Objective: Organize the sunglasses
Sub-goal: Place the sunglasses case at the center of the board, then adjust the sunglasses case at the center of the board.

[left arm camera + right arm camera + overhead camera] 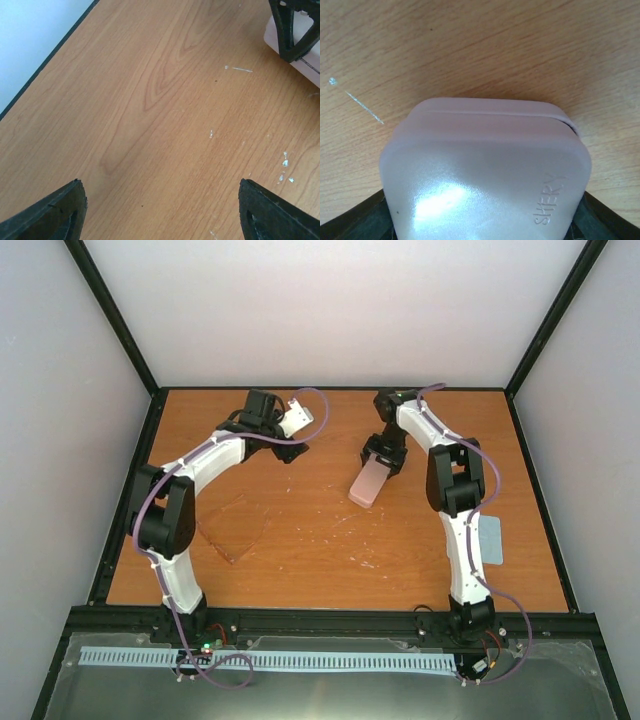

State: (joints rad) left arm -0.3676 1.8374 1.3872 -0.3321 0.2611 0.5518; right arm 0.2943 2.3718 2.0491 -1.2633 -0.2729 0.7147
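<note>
The sunglasses (pixel 234 531) lie faintly visible on the table (pixel 330 550) at left centre of the top view, beside the left arm's elbow; their long axis is too faint to tell. The left pincer (pixel 297 418), spread wide and holding nothing, hovers up and right of them and is the nearer one. The right pincer (pixel 383 456) is closed across the pink case (pixel 367 485). A blue cloth (pixel 489 538) lies well to the right. Nothing blocks the way but the left arm's own bend.

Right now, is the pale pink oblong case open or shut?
Shut: the pale pink oblong case shows its lid down on the base, only a thin seam along the far edge.
</note>
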